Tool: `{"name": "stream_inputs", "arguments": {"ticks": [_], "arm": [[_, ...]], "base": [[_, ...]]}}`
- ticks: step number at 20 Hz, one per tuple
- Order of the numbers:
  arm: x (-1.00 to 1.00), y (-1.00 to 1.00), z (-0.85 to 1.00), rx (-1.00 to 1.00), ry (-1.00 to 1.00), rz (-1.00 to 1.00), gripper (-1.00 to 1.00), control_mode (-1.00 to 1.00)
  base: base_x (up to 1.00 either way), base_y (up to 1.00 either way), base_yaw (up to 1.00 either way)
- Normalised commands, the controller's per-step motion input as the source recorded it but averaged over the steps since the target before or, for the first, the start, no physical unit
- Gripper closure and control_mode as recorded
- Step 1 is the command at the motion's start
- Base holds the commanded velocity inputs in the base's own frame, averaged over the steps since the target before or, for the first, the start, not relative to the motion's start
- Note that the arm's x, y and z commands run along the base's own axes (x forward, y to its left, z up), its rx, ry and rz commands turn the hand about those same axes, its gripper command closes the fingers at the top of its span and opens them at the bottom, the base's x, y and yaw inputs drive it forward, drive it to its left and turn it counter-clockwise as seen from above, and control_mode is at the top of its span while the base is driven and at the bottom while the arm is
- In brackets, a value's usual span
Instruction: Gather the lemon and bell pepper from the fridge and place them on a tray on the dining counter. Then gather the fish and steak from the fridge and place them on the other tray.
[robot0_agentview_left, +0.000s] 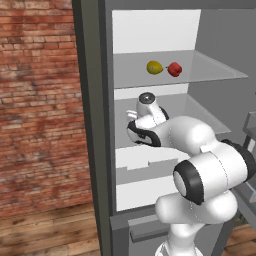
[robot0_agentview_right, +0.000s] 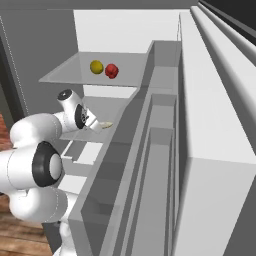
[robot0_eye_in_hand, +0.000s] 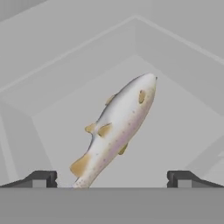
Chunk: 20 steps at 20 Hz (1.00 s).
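Gripper (robot0_eye_in_hand: 112, 179) jaws wide apart over fish (robot0_eye_in_hand: 116, 129) on grey fridge (robot0_agentview_left: 95, 125) shelf; lemon (robot0_agentview_left: 154, 67), bell pepper (robot0_agentview_left: 174, 69) on glass shelf above; brick wall (robot0_agentview_left: 37, 100) left.

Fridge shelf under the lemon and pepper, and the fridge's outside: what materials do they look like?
Shelf: looks like clear glass, the back wall shows through it. Fridge outside: matte grey, probably steel or painted metal; the render leaves it open. Lemon and bell pepper: glossy skins.
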Motion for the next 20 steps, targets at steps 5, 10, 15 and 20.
{"name": "stream_inputs", "arguments": {"ticks": [5,10,15,20], "arm": [[0.11,0.0,-0.02,0.01,0.0,-0.01,-1.0,-1.0],[0.23,0.0,-0.09,0.01,0.0,0.0,-1.0,-1.0],[0.21,0.0,-0.14,0.01,-0.01,0.0,-1.0,-1.0],[0.1,0.0,-0.15,0.0,0.0,0.0,-1.0,-1.0]], "base": [[0.0,0.0,0.0],[0.0,0.0,0.0],[0.0,0.0,0.0],[0.0,0.0,0.0]]}}
